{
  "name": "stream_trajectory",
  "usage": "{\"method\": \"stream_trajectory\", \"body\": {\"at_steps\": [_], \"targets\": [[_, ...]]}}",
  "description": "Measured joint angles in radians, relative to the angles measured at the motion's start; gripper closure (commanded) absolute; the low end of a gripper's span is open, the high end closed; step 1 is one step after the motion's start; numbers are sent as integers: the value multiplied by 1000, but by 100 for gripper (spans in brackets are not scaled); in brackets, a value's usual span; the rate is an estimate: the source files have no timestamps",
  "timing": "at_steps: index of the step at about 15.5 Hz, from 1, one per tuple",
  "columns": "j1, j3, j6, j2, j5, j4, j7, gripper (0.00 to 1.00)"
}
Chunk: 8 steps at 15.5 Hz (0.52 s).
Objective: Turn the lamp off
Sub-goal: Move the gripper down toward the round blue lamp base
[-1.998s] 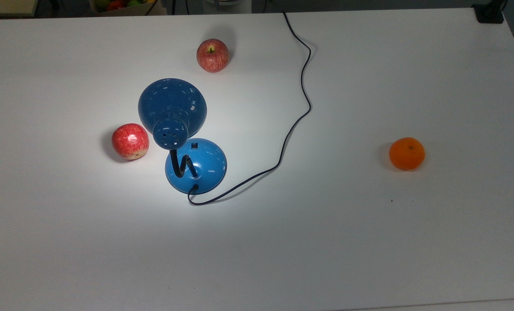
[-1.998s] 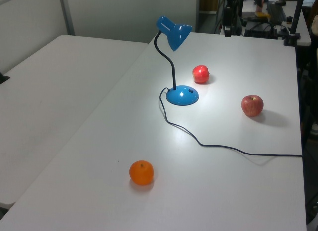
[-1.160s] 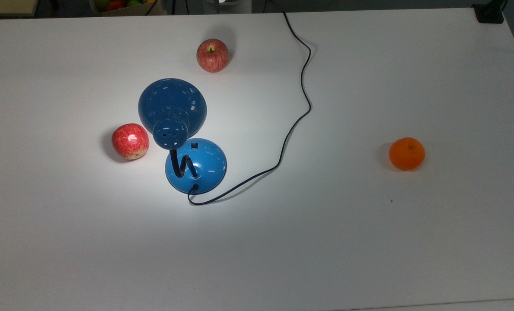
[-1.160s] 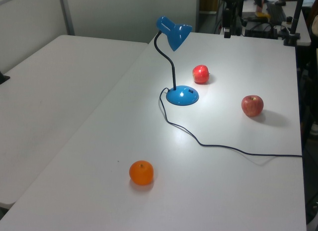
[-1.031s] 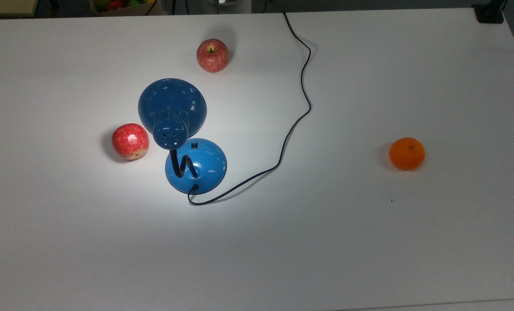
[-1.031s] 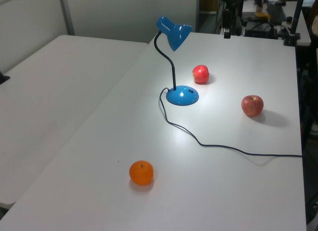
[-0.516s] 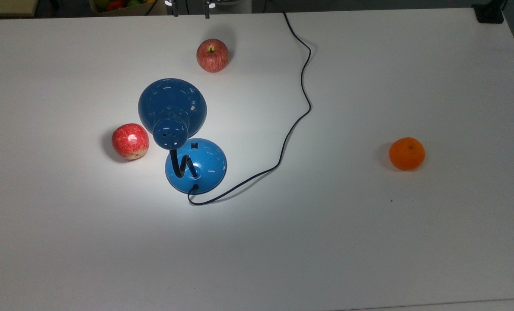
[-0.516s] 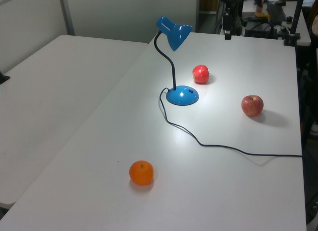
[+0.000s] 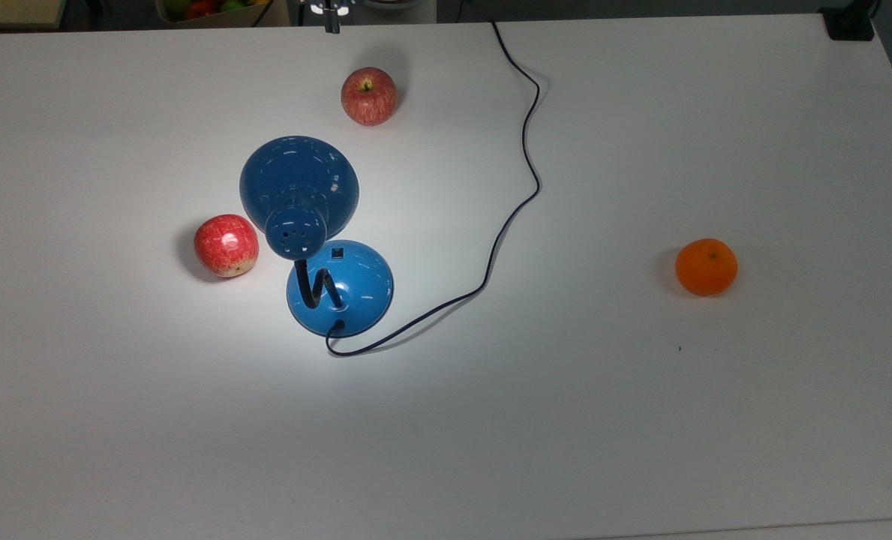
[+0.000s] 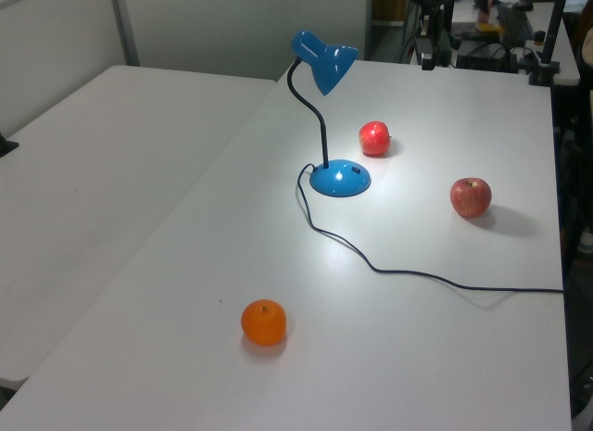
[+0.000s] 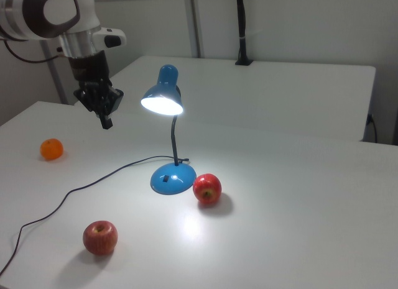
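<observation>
On the white table (image 9: 641, 420) stood the lamp (image 11: 168, 146), lit, its base switch (image 9: 337, 253) facing up for pressing. High up by the table's edge, the gripper (image 11: 106, 118) held nothing, fingers seemingly closed together for poking the switch.

Probably a robotics lab: white desk (image 11: 298, 196), a second one beside, robot arm (image 11: 68, 28), plain walls.

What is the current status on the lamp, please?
Gripper up above the table, clear of everything, fingers shut. Lamp lit, switch on the base untouched. Apple sits beside the base; switch approach looks clear.
</observation>
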Motion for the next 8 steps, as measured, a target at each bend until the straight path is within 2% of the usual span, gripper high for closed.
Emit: {"method": "stream_trajectory", "body": {"at_steps": [4,8], "targets": [[-25,-1,12,6,0,-41,0,100],[-60,-2,110,14,0,-127,-2,100]]}}
